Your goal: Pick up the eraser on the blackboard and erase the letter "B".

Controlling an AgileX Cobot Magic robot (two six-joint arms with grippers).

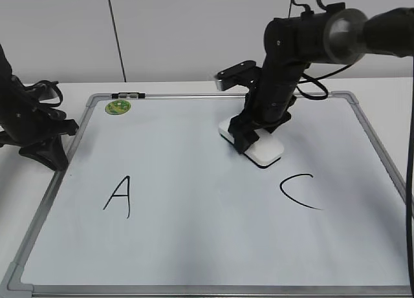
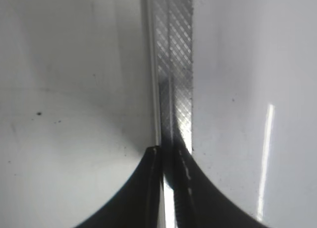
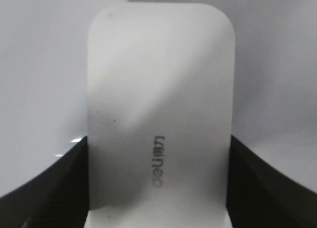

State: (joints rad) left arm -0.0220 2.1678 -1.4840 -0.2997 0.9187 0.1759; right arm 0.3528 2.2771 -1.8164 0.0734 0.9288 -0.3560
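Note:
The white eraser lies flat on the blackboard, between and a little behind the black "A" and "C". My right gripper is shut on the eraser. In the right wrist view the eraser fills the frame, with the gripper's black fingers pressed on both of its long sides. No letter "B" shows anywhere on the board. My left gripper rests at the board's left edge. In the left wrist view it is shut and empty over the grey frame.
A small round green magnet sits at the board's back left corner. The right arm leans over the back middle of the board. The left arm stands on the table to the left of the board.

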